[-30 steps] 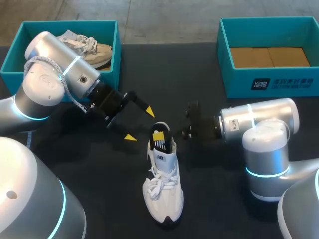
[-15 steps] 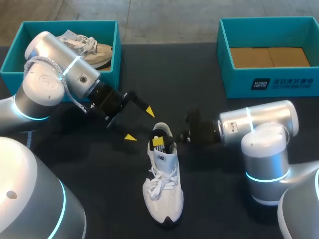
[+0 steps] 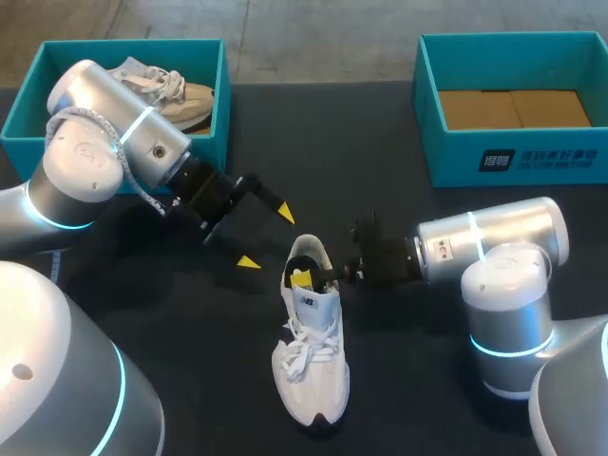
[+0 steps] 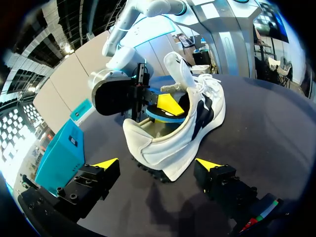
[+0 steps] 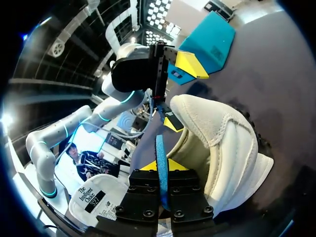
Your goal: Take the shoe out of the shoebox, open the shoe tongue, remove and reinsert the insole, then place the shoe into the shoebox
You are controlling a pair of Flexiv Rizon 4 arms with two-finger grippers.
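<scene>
Insole [image 5: 160,148] handling at the heel opening of the shoe [image 3: 312,366].
The left gripper [image 3: 267,237] hovers beside the heel, fingers spread and empty, apparently placed to steady the shoe. The shoe lies on the table [image 3: 408,380] between both arms, outside the left shoebox [image 3: 133,46] and right shoebox [image 3: 456,161]. The right gripper [image 5: 162,173] pinches the blue insole on edge, so it can slide through the opening.

Black print [image 3: 540,160] (too small to read) marks the right shoebox [image 3: 446,157].

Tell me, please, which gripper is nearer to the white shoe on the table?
Right. The right gripper is in the heel opening of the shoe, shut on the insole; the left gripper sits open beside the heel, apart.
</scene>
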